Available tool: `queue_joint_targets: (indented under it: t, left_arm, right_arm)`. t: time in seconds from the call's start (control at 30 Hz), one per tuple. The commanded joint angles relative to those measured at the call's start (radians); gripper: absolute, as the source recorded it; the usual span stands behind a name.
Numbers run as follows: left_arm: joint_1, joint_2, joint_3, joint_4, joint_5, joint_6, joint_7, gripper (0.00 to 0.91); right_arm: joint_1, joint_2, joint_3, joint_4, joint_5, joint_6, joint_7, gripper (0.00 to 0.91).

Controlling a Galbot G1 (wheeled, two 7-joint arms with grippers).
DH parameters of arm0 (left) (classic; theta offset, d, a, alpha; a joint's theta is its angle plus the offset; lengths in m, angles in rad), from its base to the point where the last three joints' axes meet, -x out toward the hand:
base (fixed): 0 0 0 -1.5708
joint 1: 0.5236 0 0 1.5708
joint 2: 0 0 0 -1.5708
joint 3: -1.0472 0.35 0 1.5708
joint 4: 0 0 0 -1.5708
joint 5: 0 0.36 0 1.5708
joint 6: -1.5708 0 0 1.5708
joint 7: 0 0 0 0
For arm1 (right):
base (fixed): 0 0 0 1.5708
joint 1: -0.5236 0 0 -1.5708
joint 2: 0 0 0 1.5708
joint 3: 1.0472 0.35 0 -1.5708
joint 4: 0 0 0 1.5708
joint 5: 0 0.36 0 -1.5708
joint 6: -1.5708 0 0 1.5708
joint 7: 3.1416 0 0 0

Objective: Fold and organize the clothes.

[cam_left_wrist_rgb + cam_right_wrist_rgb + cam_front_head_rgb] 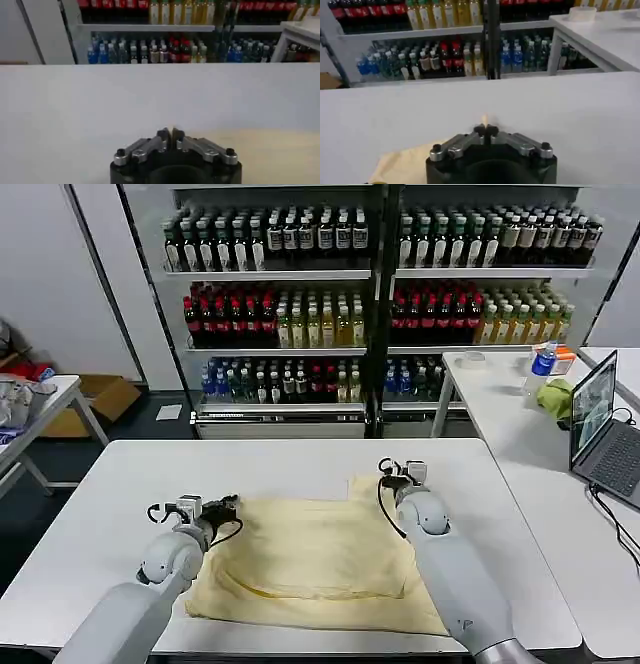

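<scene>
At the garment's [320,569] far edge, I hold left gripper [171,133] and right gripper [486,130] pinched on cloth; uneven lifting risks skewed folding.

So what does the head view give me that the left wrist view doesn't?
Head view alone: the whole cream garment, partly folded on the white table, the right end effector at its far right corner, and a laptop on the side table. Left wrist alone: the left end effector fingers closed on the garment's edge. Both: table, drink shelves.
</scene>
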Motion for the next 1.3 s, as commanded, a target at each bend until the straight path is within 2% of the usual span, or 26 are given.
queue_joint_targets:
  t: [0.03,0.6,0.83,1.3]
  left_arm:
    - [0.019,0.008,-0.036,-0.044,-0.047,-0.038,0.000,0.030]
    - [0.089,0.046,-0.119,-0.178,-0.086,-0.057,-0.004,0.030]
    - [0.144,0.071,-0.154,-0.258,-0.093,-0.052,-0.004,0.030]
    - [0.268,0.109,-0.224,-0.365,-0.108,-0.017,0.011,0.030]
  right_arm:
    - [-0.017,-0.007,0.001,0.088,0.001,0.070,0.001,0.000]
    - [-0.144,-0.101,0.032,0.383,0.050,0.046,0.023,0.000]
    - [-0.217,-0.155,0.056,0.523,0.082,0.017,0.033,0.000]
    - [-0.377,-0.245,0.129,0.694,0.153,-0.048,0.053,0.000]
